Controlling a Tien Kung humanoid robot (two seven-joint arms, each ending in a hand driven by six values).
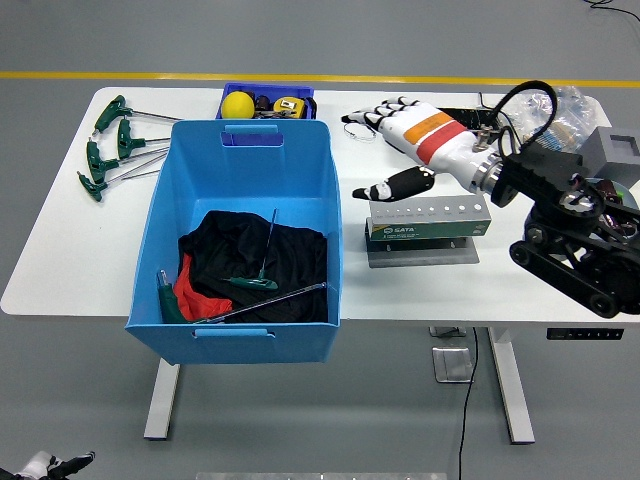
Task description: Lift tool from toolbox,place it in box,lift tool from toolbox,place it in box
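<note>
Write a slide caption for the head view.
Open right hand above the tool rack; T-handle wrench lies in the blue bin.

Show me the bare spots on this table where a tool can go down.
Free: the table's near left corner, below the T-handle keys and left of the blue bin; also the strip between bin and green holder. Crowded: the far right, with case, bag and right hand.

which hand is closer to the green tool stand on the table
Right. The right hand hovers open just above the green tool stand, while the left hand is at the bottom left edge of the view.
</note>
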